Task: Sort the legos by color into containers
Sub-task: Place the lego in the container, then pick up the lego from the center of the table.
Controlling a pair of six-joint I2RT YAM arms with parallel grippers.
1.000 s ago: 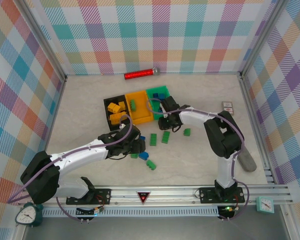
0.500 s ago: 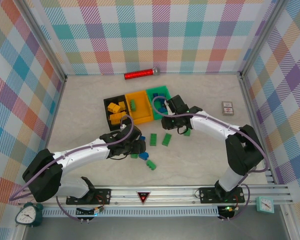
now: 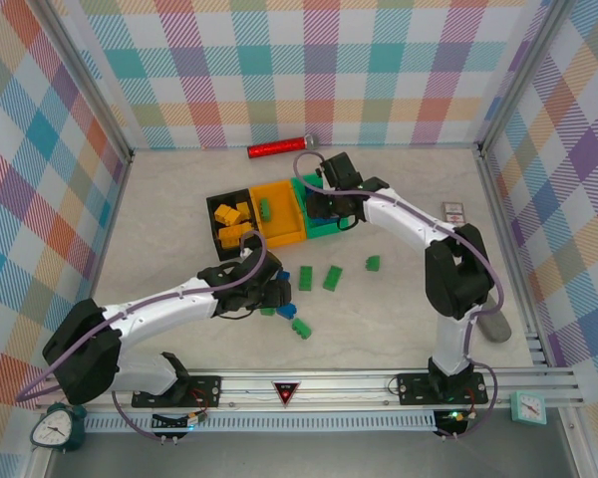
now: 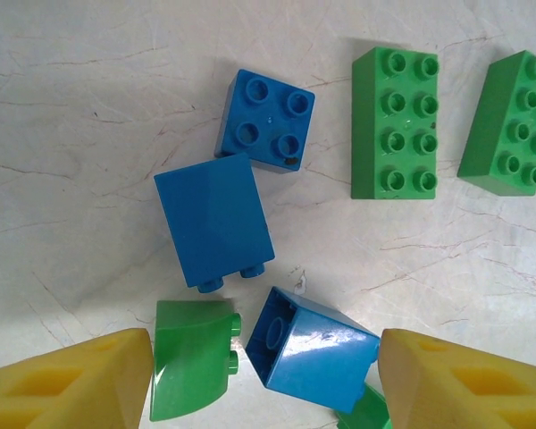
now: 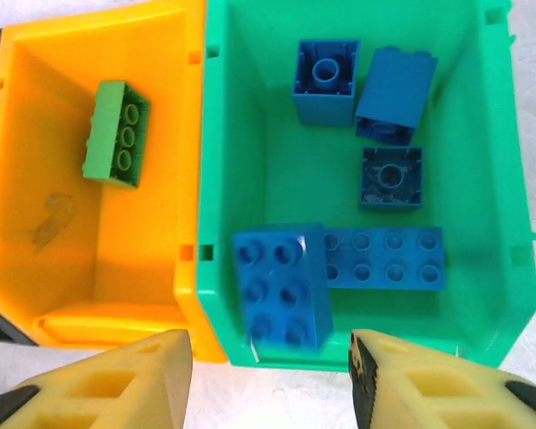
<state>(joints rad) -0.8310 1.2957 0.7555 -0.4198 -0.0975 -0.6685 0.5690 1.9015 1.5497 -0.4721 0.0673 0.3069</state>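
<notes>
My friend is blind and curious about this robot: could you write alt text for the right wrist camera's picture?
A green bin holds five blue bricks, the nearest one blurred, seen from above past the right gripper's open yellow fingers. The orange bin joined on its left holds one green brick.

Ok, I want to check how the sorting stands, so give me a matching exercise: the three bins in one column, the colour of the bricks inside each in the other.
Bins:
1. black bin
2. orange bin
3. green bin

Contents:
a. blue bricks
b. yellow bricks
c. one green brick

Pairs: 1-b, 2-c, 3-a.
</notes>
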